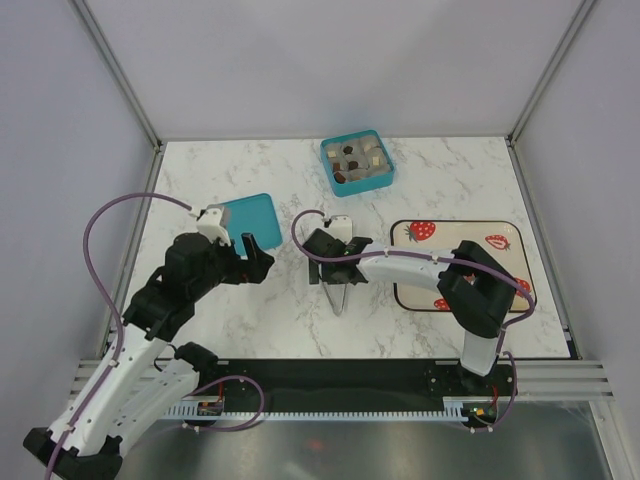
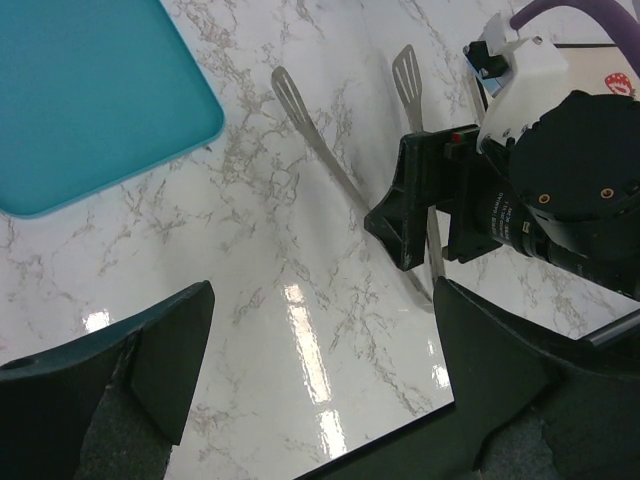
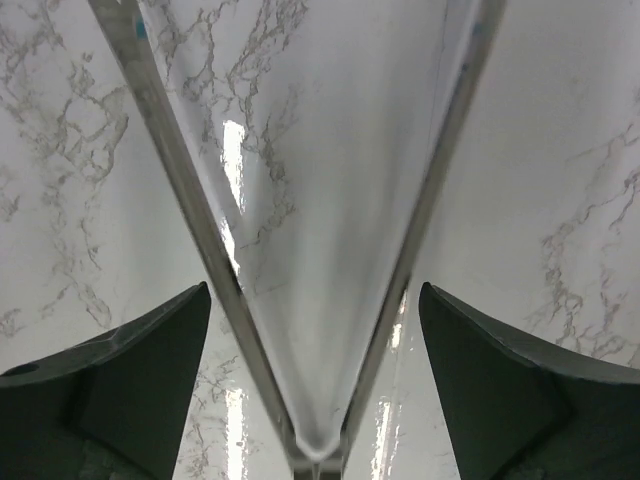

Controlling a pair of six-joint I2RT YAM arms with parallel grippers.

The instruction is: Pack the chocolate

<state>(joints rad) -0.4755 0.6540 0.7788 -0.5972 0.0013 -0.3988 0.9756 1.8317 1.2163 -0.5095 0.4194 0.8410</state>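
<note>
Several small brown and whitish chocolates (image 1: pixel 352 158) lie in the compartments of the teal square box (image 1: pixel 331 160) at the back of the table. Metal tongs (image 1: pixel 340 292) lie flat on the marble at the centre. My right gripper (image 1: pixel 338 268) is open just over them. In the right wrist view the tongs' two arms (image 3: pixel 195 225) run between my fingers (image 3: pixel 150 350), with gaps on both sides. My left gripper (image 1: pixel 257 257) is open and empty over bare marble (image 2: pixel 322 300), left of the tongs (image 2: pixel 318 148).
A teal lid (image 1: pixel 250 221) lies flat behind my left gripper and fills the upper left of the left wrist view (image 2: pixel 90 100). A cream tray (image 1: pixel 415 290) with strawberry prints lies at the right, partly under my right arm. White walls enclose the table.
</note>
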